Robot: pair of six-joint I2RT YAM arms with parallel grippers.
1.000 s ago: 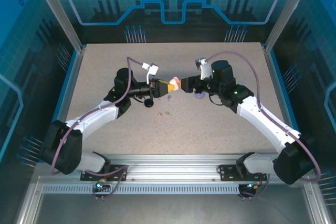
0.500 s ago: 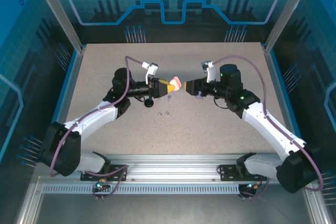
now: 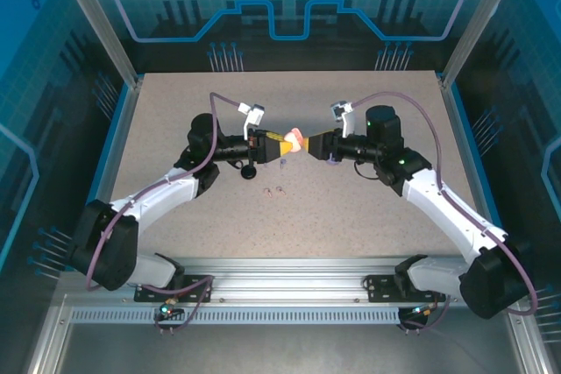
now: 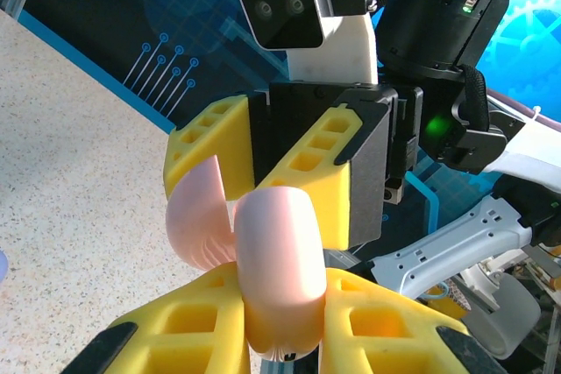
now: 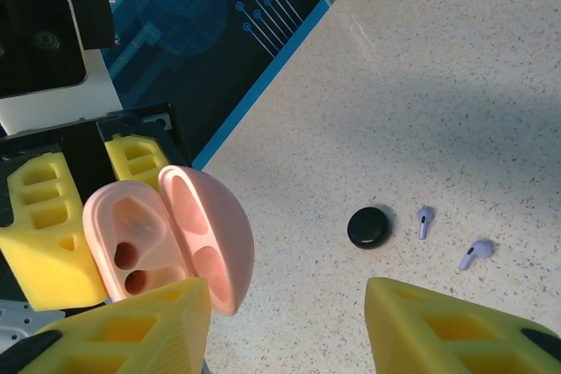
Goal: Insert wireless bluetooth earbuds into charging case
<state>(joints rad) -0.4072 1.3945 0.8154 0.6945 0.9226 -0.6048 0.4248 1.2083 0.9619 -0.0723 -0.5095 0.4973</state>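
Note:
My left gripper (image 3: 289,140) is shut on the pale pink charging case (image 4: 276,269) and holds it above the table. The case's lid (image 5: 206,247) stands open, showing two empty sockets (image 5: 127,269). My right gripper (image 3: 314,144) faces it, open, with its yellow fingers (image 5: 123,330) on either side of the lid's edge and nothing between them. Two lavender earbuds (image 5: 424,219) (image 5: 476,253) lie on the table beside a closed black case (image 5: 368,227). Two tiny earbuds (image 3: 273,188) lie nearer the front.
A lavender case (image 3: 331,161) sits on the table under my right wrist. The black case (image 3: 248,171) lies just below my left wrist. The speckled table (image 3: 368,216) has blue rails along its left and right sides and a glass wall behind.
My right gripper has closed a little near the pink case's lid, and its wrist has shifted right. The left arm holds the case steady.

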